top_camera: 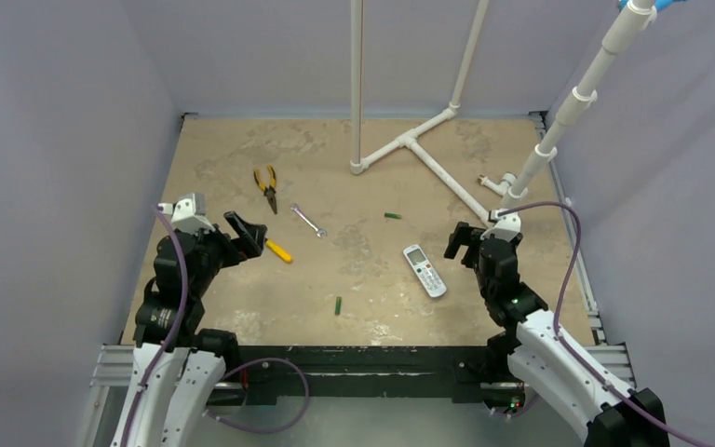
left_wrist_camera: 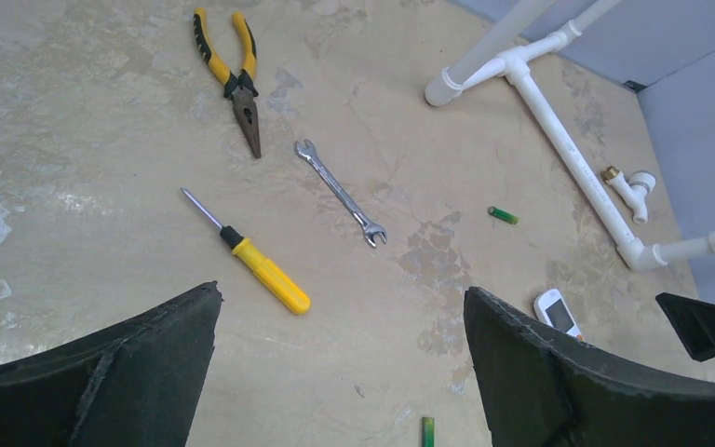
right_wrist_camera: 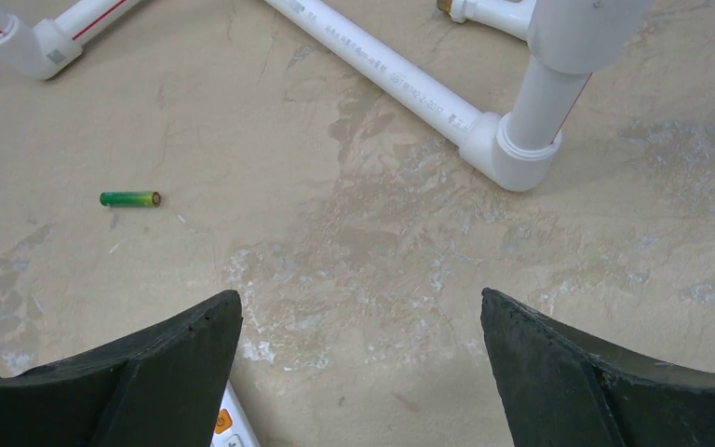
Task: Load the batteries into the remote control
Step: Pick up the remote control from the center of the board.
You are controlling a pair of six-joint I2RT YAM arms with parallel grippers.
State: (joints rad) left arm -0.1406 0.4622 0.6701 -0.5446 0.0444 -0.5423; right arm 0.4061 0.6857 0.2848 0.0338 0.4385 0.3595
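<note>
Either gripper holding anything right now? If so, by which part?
Nothing held. Left gripper and right gripper are both open and empty; far battery, near battery and remote control lie loose.

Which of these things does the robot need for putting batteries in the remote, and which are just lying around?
For the job: remote control, far battery, near battery.
Just lying about: pliers, wrench, yellow screwdriver, white pipes.

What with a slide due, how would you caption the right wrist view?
Open right hand above the table: green battery at left, white pipes beyond.
</note>
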